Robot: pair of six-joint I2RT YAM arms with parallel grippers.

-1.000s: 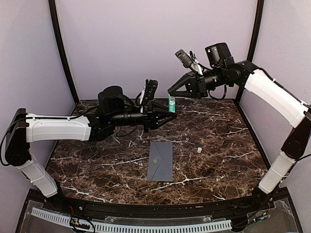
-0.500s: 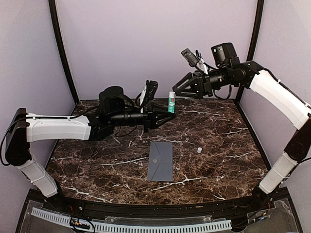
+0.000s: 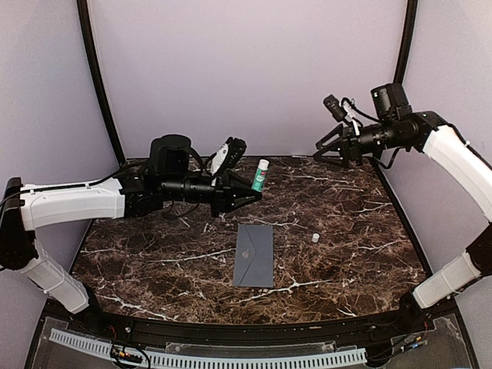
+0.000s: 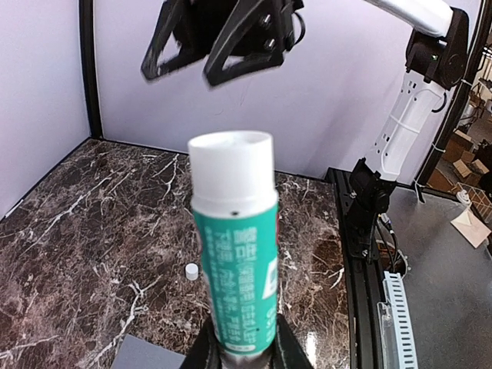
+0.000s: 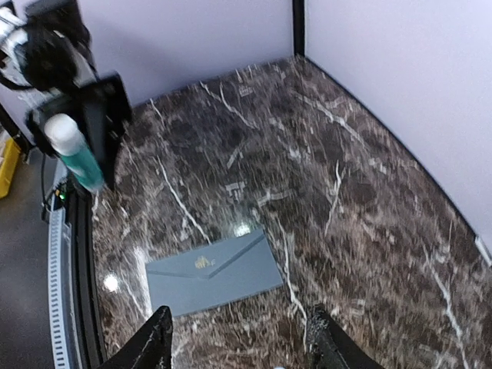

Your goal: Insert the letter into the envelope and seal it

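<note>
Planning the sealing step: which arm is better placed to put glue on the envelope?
Left, probably. Its jaws grip the glue stick in the air, close to the envelope. The right arm is farther off, its jaws apart and empty.

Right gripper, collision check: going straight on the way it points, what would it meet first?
Probably the dark marble tabletop near the flat grey-blue envelope; the green-white glue stick looks off its line. Depth unclear.

The envelope (image 3: 254, 255) lies flat near the centre of the counter (image 3: 361, 223). A small item, probably a cap (image 3: 315, 238), sits to its right, apart from it. Behind the envelope and above the counter, the left pincer (image 3: 252, 194) holds a tube (image 3: 260, 175). The right pincer (image 3: 317, 151) hangs further right, well apart from the tube.
</note>
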